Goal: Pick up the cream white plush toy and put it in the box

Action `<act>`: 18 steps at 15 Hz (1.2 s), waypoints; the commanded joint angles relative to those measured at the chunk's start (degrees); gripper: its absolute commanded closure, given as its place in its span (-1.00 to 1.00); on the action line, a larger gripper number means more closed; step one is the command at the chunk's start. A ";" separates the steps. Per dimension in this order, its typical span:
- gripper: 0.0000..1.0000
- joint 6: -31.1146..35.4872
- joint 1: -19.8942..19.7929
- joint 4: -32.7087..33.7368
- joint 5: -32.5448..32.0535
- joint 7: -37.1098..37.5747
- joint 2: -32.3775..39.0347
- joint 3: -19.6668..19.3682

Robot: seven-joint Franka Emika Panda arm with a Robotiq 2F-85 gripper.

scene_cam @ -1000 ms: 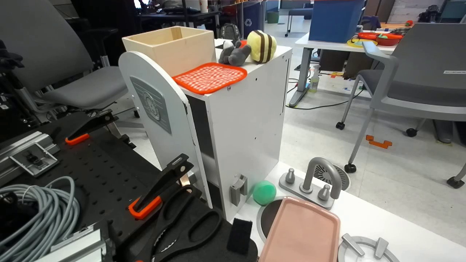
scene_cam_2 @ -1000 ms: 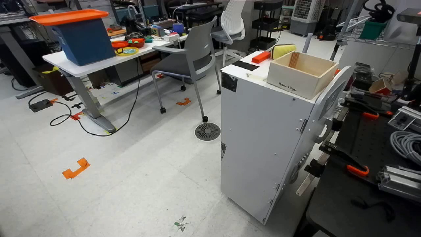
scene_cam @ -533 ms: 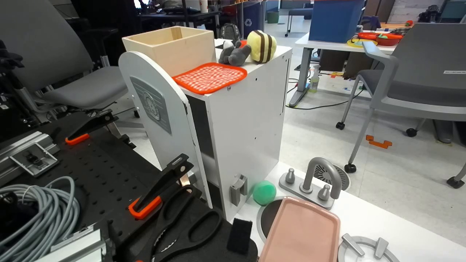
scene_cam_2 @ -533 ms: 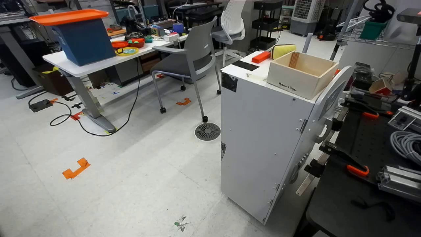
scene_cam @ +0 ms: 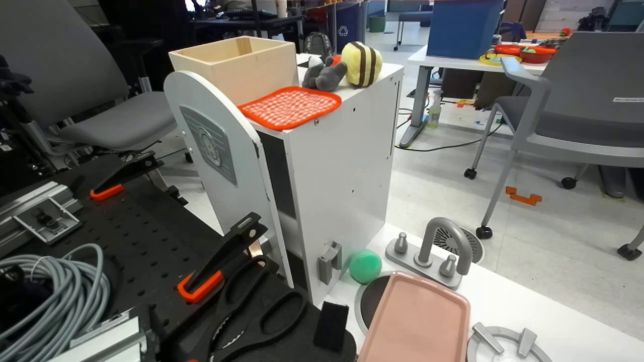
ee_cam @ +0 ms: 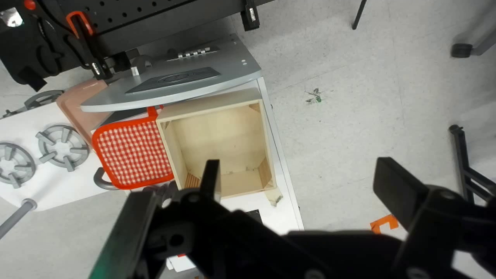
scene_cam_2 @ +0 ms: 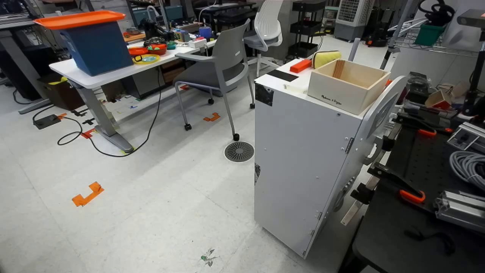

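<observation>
Your claw stands spread — below it, the box sits by an edge of the white cabinet, with floor stretching past. In both exterior views the cream-yellow plush toy rests on the cabinet top, apart from the box — how it lies to the claw, you cannot tell.

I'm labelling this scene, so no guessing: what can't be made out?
Striped plush: lower part behind the box in an exterior view; unseen in the wrist view, probably behind the jaws.
Lettering on the box: too small to read surely in an exterior view.
Pink tray: cut off by the bottom edge in an exterior view.
</observation>
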 commanded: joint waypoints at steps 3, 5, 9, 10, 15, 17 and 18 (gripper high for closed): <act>-1.00 -0.13 0.36 0.11 -0.20 0.14 0.05 -0.34; -1.00 -0.13 0.36 0.11 -0.20 0.14 0.05 -0.34; -1.00 -0.13 0.36 0.11 -0.20 0.14 0.05 -0.34; -1.00 -0.13 0.36 0.11 -0.20 0.14 0.05 -0.34; -1.00 -0.35 -1.54 0.59 -1.11 0.46 -1.59 -2.23; -1.00 -0.47 -2.85 0.92 -1.46 0.83 -2.22 -3.35; -1.00 -0.55 -3.92 1.22 -2.19 1.25 -2.50 -3.80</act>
